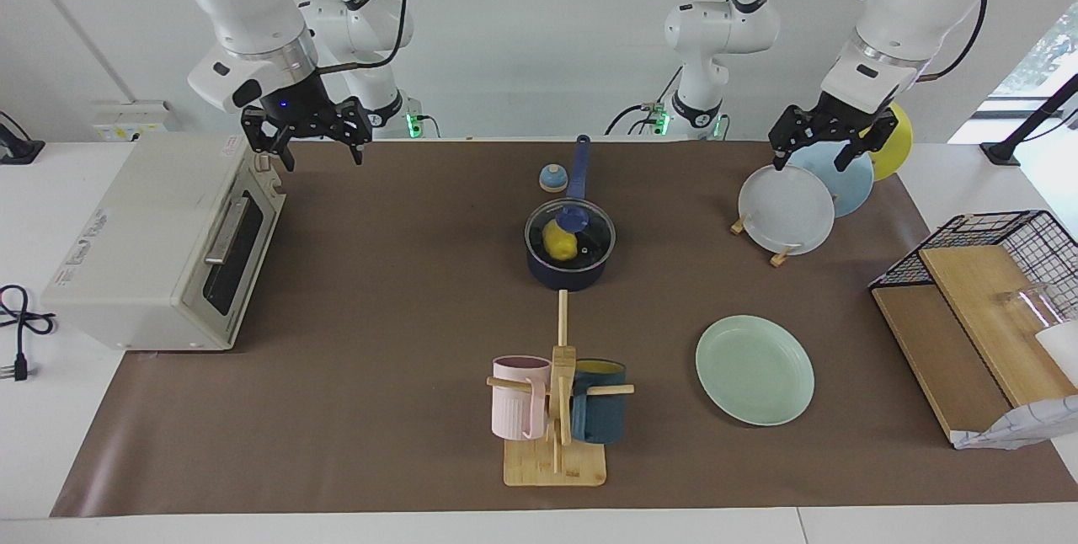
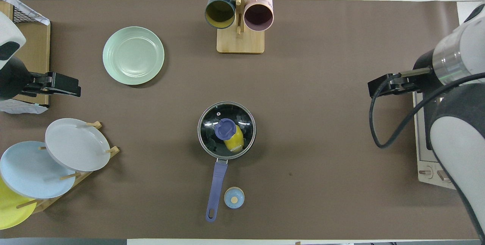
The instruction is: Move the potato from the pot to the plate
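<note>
Glass lid (image 1: pixel 570 232) over potato (image 1: pixel 559 241) in pot (image 1: pixel 568 268).

We're in a robotics lab dressed up as a kitchen: bare white walls, a white table (image 1: pixel 539 527) under a brown mat (image 1: pixel 379 317), and two white arms bolted at its edge with cables trailing from them. The kitchen props are staged on the mat: a toaster oven (image 1: pixel 160 245), a wooden mug tree (image 1: pixel 557 409) with a pink and a dark teal mug, a plate rack (image 2: pixel 53 161) holding grey-white, light blue and yellow plates, a lidded pot (image 1: pixel 570 245), a mint-green plate (image 1: pixel 755 370), and a wire basket (image 1: pixel 994 245) at the left arm's end.
</note>
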